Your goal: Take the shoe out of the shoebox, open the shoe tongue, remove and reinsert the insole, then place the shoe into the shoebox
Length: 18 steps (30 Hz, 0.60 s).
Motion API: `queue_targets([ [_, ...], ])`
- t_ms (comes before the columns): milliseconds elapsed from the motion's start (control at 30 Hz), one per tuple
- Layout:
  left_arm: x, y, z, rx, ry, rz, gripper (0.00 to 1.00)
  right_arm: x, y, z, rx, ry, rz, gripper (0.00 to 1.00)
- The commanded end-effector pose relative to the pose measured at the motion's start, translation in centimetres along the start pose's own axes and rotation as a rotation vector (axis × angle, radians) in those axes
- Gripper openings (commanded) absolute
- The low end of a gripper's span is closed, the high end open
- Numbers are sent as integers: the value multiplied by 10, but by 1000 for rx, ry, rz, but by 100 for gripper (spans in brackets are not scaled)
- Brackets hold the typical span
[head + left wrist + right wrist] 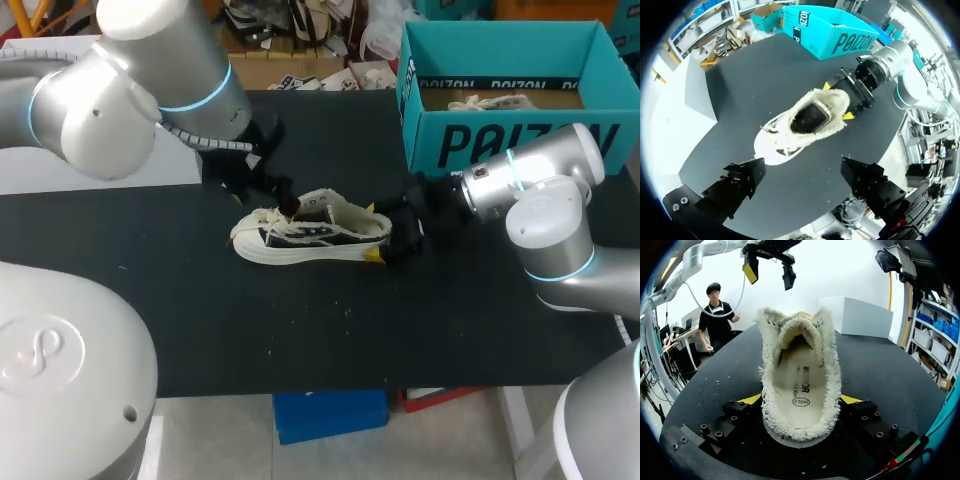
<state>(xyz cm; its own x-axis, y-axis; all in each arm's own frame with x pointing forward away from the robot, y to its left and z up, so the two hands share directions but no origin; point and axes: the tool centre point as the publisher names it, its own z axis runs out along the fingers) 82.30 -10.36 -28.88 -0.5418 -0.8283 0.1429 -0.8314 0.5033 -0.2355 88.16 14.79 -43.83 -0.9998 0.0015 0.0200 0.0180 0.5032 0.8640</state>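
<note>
Black table (200,330), right tool (376,233) pinching shoe (310,238) heel, left tool (802,167) spread above it

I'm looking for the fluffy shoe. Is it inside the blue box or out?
Out. The shoe sits on the black table, apart from the shoebox, its heel gripped by the right pincer.

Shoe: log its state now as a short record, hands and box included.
shoe: on its sole on the table, outside the box
insole: inside the shoe
right hand: shut on the shoe, at its heel
left hand: open, above the shoe, apart from it
box: open, at the table's far right
</note>
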Motion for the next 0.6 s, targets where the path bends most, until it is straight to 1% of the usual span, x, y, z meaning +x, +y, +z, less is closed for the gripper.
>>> queue_targets([
  [33, 22, -19, 6, -434, -438, -360, 100, -1, -1, 3, 2, 1, 1, 0],
  [67, 25, -23, 5, -462, -430, -381, 100, -1, -1, 3, 2, 1, 1, 0],
  [133, 32, -28, 5, -470, -498, -392, 100, -1, -1, 3, 2, 1, 1, 0],
  [167, 33, -31, 5, -484, -497, -409, 100, -1, -1, 3, 2, 1, 1, 0],
  [233, 32, -36, 7, -505, -552, -444, 100, -1, -1, 3, 2, 1, 1, 0],
  [267, 30, -37, 8, -521, -541, -461, 100, -1, -1, 3, 2, 1, 1, 0],
  [367, 25, -40, 13, -546, -561, -502, 100, -1, -1, 3, 2, 1, 1, 0],
  [467, 23, -41, 20, -543, -566, -519, 100, -1, -1, 3, 2, 1, 1, 0],
  [567, 24, -43, 30, -554, -595, -519, 100, -1, -1, 3, 2, 1, 1, 0],
  [600, 25, -44, 33, -562, -587, -514, 100, -1, -1, 3, 2, 1, 1, 0],
])
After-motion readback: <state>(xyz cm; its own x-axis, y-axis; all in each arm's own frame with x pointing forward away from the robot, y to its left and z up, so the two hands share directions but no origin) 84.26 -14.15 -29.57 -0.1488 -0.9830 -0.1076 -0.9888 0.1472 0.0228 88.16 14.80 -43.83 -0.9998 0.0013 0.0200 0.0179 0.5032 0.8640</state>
